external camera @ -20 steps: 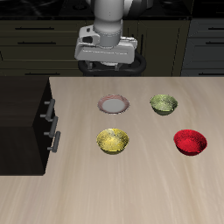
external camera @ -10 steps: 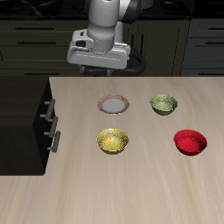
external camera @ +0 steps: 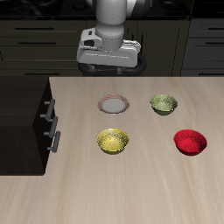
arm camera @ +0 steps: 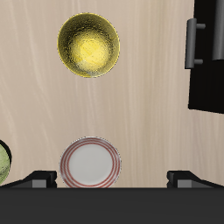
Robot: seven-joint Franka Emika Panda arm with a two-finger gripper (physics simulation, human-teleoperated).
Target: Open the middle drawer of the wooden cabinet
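Observation:
The wooden cabinet (external camera: pixel 22 122) is a very dark box at the table's side edge; it also shows in the wrist view (arm camera: pixel 210 74). Short silver bar handles run down its front. The middle drawer's handle (external camera: pixel 52 125) sits between the top and bottom ones, and the drawer looks closed. My gripper (external camera: pixel 109 68) hangs high above the table's back edge, far from the cabinet. In the wrist view my gripper (arm camera: pixel 114 179) is open and empty, with its fingertips (arm camera: pixel 39 179) wide apart above the white plate.
A white plate with a pink rim (external camera: pixel 115 105) lies below the gripper. A yellow bowl (external camera: pixel 112 140), a green bowl (external camera: pixel 163 103) and a red bowl (external camera: pixel 191 141) stand on the light wooden table (external camera: pixel 131 188). Dark kitchen cupboards (external camera: pixel 35 44) line the back.
The gripper swung a little toward the cabinet side, then back away from it. It stays high at the table's back. Cabinet and bowls have not moved.

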